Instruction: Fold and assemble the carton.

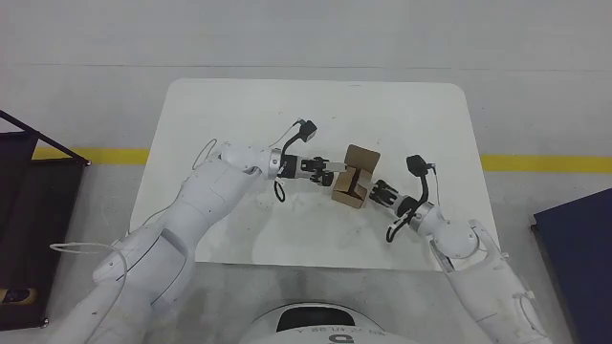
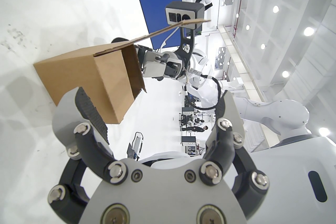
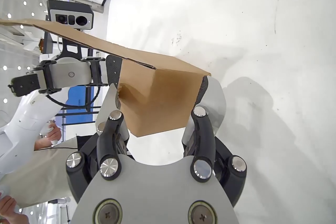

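One white tabletop, scuffed in spots, bearing a small brown carton a little to the robot's side of its middle. Carton partly formed: body squared up into a sleeve, one end open, one long flap sticking out flat from an upper edge (not folded in). Set between the two arms, with the left end effector at one side and the right end effector at the opposite side. Right end effector clenched on the carton, one finger pressing a dent into a wall, the other against the opposite wall, close to the tabletop. Left end effector released, fingers spread wide, one ribbed pad right at the carton's near corner. From the right wrist view, a dark pad of the left end effector flat against the carton's far wall, just under the flap.
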